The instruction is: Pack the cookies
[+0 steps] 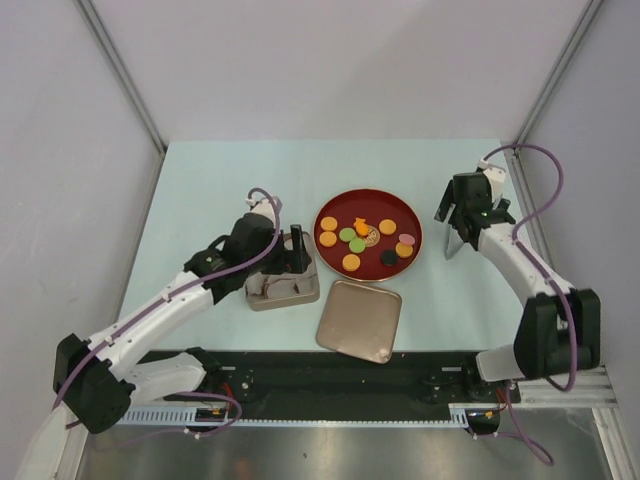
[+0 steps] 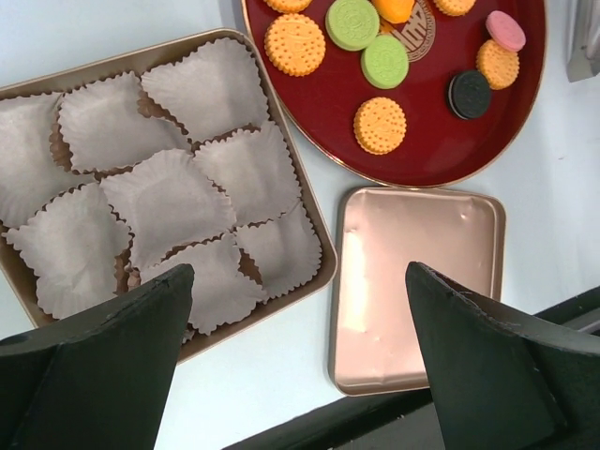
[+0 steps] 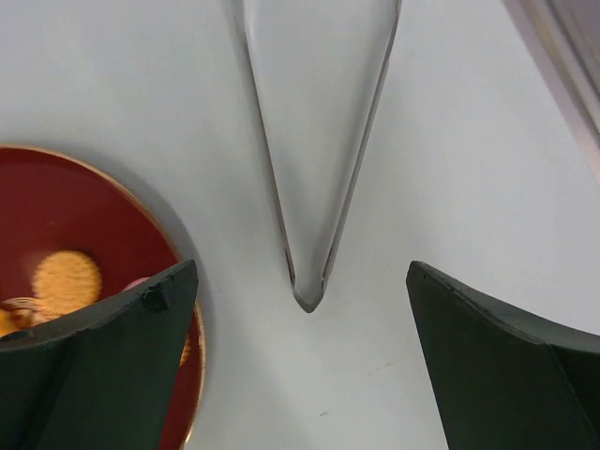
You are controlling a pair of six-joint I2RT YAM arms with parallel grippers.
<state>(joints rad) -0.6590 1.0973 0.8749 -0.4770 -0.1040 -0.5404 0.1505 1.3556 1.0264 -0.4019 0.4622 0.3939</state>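
Note:
The cookies (image 1: 351, 262) lie on a dark-red round plate (image 1: 368, 205): mostly orange, two green (image 2: 385, 61), one pink (image 2: 505, 30), one black (image 2: 469, 94). A tan square tin (image 2: 323, 253) lined with white paper cups sits left of the plate. Its lid (image 2: 422, 281) lies upside down in front of the plate. My left gripper (image 1: 285, 262) hovers open over the tin's near right corner (image 2: 298, 272), holding nothing. My right gripper (image 1: 455, 225) hangs open right of the plate, its fingers either side of the closed end of metal tongs (image 3: 319, 141), not touching them.
The tongs (image 1: 452, 243) lie on the pale table right of the plate (image 3: 56, 206). A black rail runs along the table's near edge in front of the lid. Grey walls and frame posts close in the back and both sides.

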